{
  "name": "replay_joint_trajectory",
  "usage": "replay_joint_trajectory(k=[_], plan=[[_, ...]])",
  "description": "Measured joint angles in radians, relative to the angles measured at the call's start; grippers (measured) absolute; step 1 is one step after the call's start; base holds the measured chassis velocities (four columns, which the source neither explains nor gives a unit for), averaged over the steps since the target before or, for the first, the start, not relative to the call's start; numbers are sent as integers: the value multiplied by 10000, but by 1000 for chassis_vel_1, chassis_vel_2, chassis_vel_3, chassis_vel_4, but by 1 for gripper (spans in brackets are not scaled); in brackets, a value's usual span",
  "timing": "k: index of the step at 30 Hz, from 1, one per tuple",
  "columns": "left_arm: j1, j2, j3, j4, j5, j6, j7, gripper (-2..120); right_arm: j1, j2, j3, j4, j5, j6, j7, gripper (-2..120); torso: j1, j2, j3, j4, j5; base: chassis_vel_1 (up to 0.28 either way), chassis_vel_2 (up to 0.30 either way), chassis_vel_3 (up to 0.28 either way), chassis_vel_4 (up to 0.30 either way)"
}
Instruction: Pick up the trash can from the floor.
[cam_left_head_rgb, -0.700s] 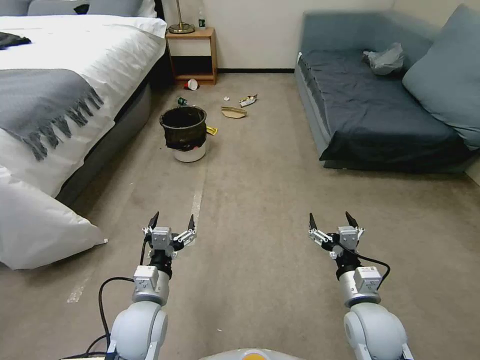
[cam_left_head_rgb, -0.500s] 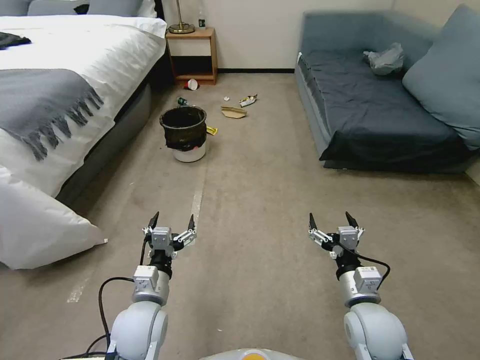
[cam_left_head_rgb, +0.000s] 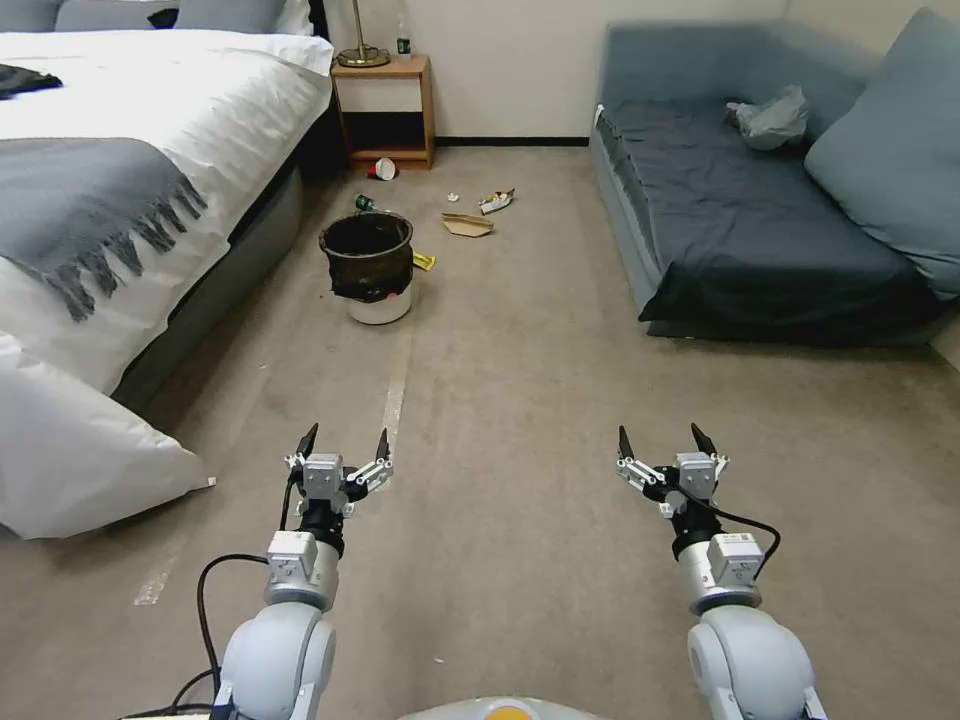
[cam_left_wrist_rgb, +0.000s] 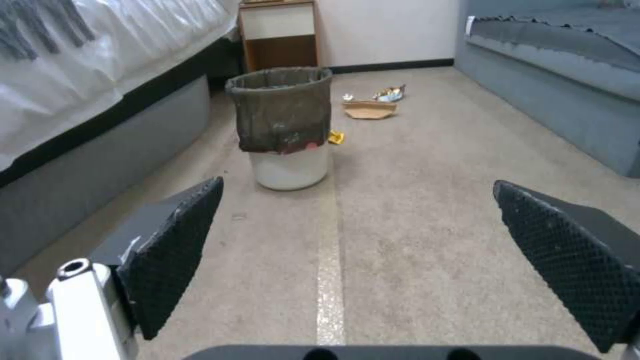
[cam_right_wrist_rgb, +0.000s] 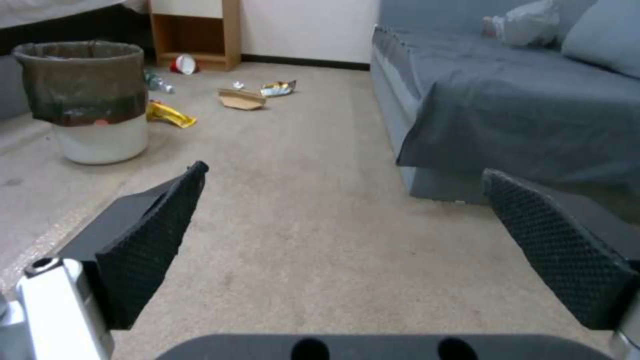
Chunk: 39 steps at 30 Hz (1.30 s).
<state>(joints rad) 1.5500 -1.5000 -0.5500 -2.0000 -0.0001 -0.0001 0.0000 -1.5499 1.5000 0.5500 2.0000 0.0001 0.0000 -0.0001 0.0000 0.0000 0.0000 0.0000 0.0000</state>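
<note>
The trash can (cam_left_head_rgb: 370, 265) stands upright on the floor (cam_left_head_rgb: 500, 400) ahead and a little left, a white bucket with a black liner bag folded over its rim. The left wrist view shows the trash can (cam_left_wrist_rgb: 283, 125) straight ahead, and in the right wrist view the trash can (cam_right_wrist_rgb: 90, 100) sits off to one side. My left gripper (cam_left_head_rgb: 345, 438) hovers open over the carpet well short of it, with nothing between its fingers. My right gripper (cam_left_head_rgb: 660, 438) is open too, level with the left and farther right.
A bed (cam_left_head_rgb: 130, 170) with a grey throw runs along the left, a pillow (cam_left_head_rgb: 70, 450) on the floor beside it. A blue sofa (cam_left_head_rgb: 780, 210) fills the right. Litter lies behind the can: a paper cup (cam_left_head_rgb: 383, 169), cardboard (cam_left_head_rgb: 467, 225), wrappers. A nightstand (cam_left_head_rgb: 385, 105) stands at the wall.
</note>
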Motion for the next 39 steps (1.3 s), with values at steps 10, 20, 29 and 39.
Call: replay_joint_trajectory(k=[10,20,29,39], plan=[[316,158,-139,-486,-949,165,-48,100,-1088,358,378,984,114,25,-506,100,0,0,0,-1,0,0,0,0,0],[1177,637,-584,-1896,-3765,605,-198,100,-3230,1078,1160,2924,680,233,-1849,100,-1,0,-1,2,3,0,0,0,0],[1178,724,-641,-1910,-4109,491,-157,100,-3160,1080,1194,2812,780,248,-1904,100,0,0,0,0,0,0,0,0,0],[1134,741,-674,-1909,-4095,550,-138,100,-3080,1103,1191,2745,794,244,-1915,100,-1,0,0,-1,0,0,0,0,0]])
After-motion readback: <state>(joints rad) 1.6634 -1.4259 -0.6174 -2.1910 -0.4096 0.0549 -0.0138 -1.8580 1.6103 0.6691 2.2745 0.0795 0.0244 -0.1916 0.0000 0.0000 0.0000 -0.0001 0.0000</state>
